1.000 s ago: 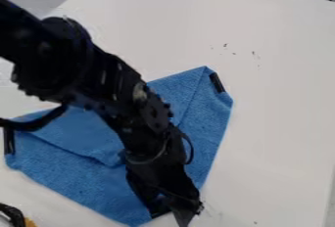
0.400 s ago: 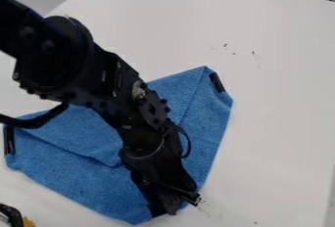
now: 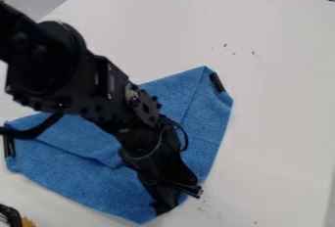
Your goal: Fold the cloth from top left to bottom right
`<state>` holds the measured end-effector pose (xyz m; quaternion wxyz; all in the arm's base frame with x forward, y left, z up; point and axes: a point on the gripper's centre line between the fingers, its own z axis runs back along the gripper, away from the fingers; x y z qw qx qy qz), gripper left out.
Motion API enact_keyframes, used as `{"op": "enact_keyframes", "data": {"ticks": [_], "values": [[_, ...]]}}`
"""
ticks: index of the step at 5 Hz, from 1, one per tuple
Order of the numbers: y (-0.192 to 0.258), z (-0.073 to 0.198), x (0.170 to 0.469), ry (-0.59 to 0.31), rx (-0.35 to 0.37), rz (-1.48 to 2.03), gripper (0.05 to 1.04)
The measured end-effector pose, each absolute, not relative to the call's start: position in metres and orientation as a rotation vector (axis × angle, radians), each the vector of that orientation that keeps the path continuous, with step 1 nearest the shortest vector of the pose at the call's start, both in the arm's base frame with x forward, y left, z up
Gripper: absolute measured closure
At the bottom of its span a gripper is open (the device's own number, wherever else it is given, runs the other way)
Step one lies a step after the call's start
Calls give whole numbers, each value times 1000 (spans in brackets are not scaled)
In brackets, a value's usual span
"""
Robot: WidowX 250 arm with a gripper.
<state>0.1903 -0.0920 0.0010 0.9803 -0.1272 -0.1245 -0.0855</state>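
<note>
Because the fold has to run from top left to bottom right, my gripper [image 3: 182, 200] hangs at the lower right border of the blue cloth [image 3: 78, 179], the side toward which the turned layer points. My two fingers stand apart, with blue showing between them, though I cannot tell exactly how wide. I see no cloth pinched in them; whether their tips press on the fabric is hidden from me.

The cloth lies flat on the white tabletop [image 3: 281, 74], well in from its right and far edges, which gives the fabric room to spread. Its upper left part is already doubled over: the flap [image 3: 85, 135] makes a broad triangle, and its loose edge slants down to the right until my arm [image 3: 91, 84] covers it. I judge that the fold is largely formed but falls short of the far corner, so perhaps only a further tug or some smoothing is left.

One dark strip [image 3: 217, 82] sits at the right corner and another [image 3: 9, 146] at the left, perhaps as weights or clips to keep those ends spread. I would lift clear before swinging away, since a fingertip dragging on this soft, textured weave could ruck the lower layer or pull the flap back.
</note>
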Motion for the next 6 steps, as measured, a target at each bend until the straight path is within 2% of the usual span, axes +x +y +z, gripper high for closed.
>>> {"op": "enact_keyframes", "data": {"ticks": [1,2,3,4,5,6], "values": [[-92,1,191,-253,-248,-190,948],[-93,8,181,-102,-174,-225,1006],[-81,33,195,-22,-157,-288,1028],[-54,40,229,7,-172,-387,1030],[-33,47,248,-16,-180,-416,1030],[-31,42,234,-4,-175,-373,1007]]}}
